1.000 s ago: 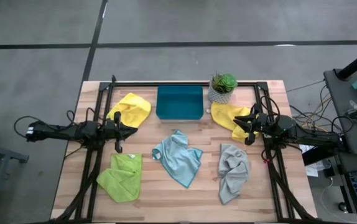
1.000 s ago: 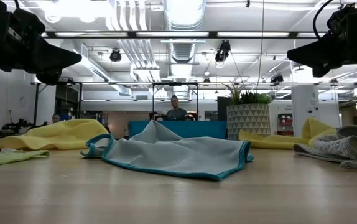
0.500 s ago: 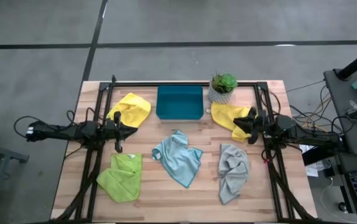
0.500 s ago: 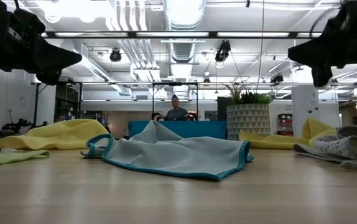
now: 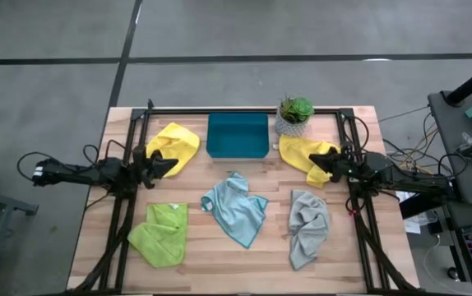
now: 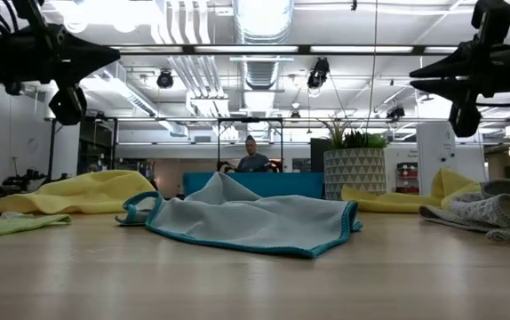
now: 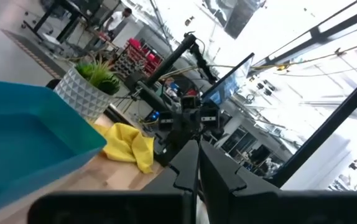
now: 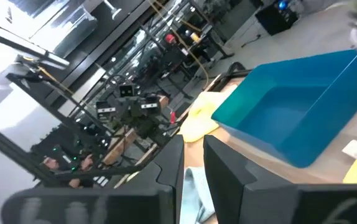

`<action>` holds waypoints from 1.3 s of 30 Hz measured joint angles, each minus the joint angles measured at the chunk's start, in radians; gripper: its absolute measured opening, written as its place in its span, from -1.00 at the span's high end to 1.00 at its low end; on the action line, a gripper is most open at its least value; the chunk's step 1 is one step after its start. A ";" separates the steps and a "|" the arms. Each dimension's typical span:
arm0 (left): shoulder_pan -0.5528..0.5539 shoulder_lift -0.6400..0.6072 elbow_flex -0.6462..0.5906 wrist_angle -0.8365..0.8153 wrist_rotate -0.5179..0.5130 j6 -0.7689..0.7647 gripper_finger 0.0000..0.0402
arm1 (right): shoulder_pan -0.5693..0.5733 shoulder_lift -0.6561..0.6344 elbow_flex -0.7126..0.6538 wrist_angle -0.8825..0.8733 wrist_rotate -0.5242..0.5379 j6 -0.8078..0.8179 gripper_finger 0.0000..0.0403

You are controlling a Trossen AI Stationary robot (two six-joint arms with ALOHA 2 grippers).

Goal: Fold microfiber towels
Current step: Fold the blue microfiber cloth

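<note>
Five microfiber towels lie crumpled on the wooden table: a yellow one (image 5: pixel 175 143) at the far left, a yellow one (image 5: pixel 300 152) at the far right, a lime green one (image 5: pixel 160 234) near left, a light blue one (image 5: pixel 236 209) in the middle and a grey one (image 5: pixel 308 227) near right. My left gripper (image 5: pixel 173 162) hovers shut in the air beside the left yellow towel, pointing toward the table's middle. My right gripper (image 5: pixel 312 162) hovers over the right yellow towel's edge, its fingers (image 8: pixel 173 163) a narrow gap apart with nothing between them.
A teal tray (image 5: pixel 238 136) stands at the far middle of the table, and a potted plant (image 5: pixel 293 116) in a white patterned pot stands to its right. Black frame rails (image 5: pixel 126 185) run along both sides of the table. A person sits in the room beyond the table (image 6: pixel 252 156).
Both grippers have rolled about their own pointing lines while staying high above the table; in the low view the left one's fingers now sit higher than the right one's. No towel has moved.
</note>
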 joint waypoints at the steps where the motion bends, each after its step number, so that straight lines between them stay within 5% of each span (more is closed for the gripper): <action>1: 0.000 0.002 0.000 0.000 0.000 0.000 1.00 | 0.000 0.000 0.000 0.000 0.007 -0.005 0.73; 8: 0.000 0.041 0.000 -0.004 -0.003 0.000 1.00 | 0.000 0.000 0.000 0.000 0.022 -0.038 0.73; 19: 0.000 0.189 0.008 0.101 -0.034 0.028 1.00 | 0.000 0.001 0.000 0.014 0.074 -0.420 0.73; 31: -0.001 0.563 0.295 0.102 0.065 0.151 1.00 | 0.000 0.005 0.000 0.171 0.066 -0.480 0.73; 39: -0.035 0.827 0.492 0.055 0.143 0.253 1.00 | 0.001 0.065 0.000 0.390 -0.048 -0.535 0.73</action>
